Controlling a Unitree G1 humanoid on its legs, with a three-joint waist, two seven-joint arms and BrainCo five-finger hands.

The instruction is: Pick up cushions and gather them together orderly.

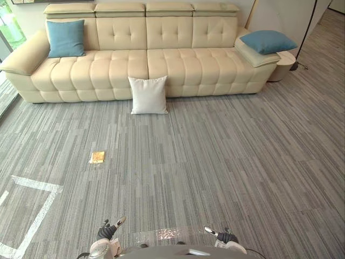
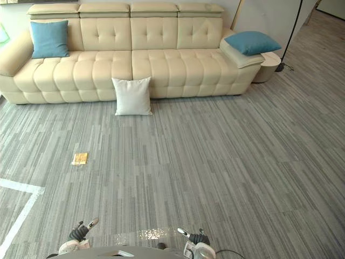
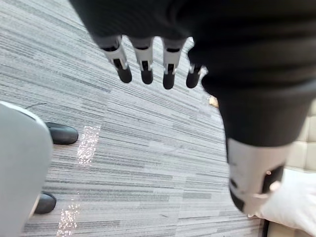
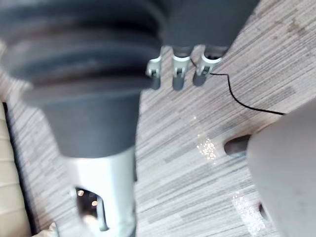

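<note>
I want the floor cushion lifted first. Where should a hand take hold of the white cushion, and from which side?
Probably its top edge or an upper corner, coming from the front and above. The white cushion stands upright on the carpet, leaning against the sofa front, so its back is blocked while its top edge is free. The left hand and right hand are open.
</note>
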